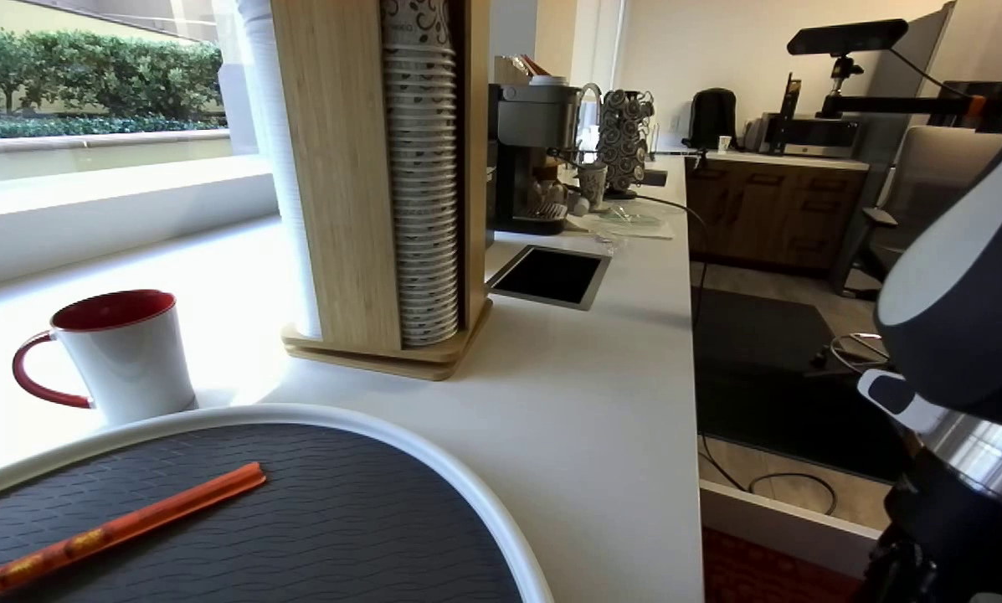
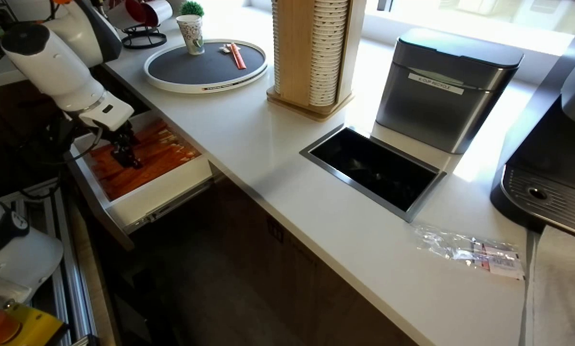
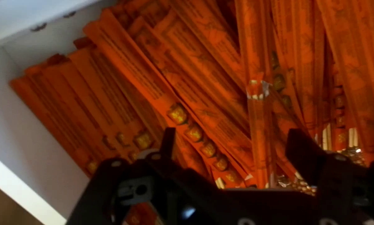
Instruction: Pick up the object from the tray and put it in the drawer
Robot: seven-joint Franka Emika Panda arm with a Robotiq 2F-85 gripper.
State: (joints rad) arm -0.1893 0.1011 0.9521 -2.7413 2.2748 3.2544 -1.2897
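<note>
Since the drawer [image 2: 162, 186] lies right below the spread hand [image 3: 232, 132], the tray [image 2: 186, 72] higher and well aside, a grasp probably comes next.

a white counter [image 2: 234, 127] carries the tray [image 2: 184, 88], cup holder [image 2: 294, 57] and bin [image 2: 426, 113].

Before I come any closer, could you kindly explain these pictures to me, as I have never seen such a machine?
The machine is one robot arm with a two-fingered gripper at its end. Two pictures come from cameras outside it, viewing the white counter from different places; the close-up comes from its wrist camera. On the counter, a round dark tray bears a patterned cup and at least one long orange packet. The gripper points into a pulled-out drawer holding many similar packets. It is open, with nothing clasped that I can see.
</note>
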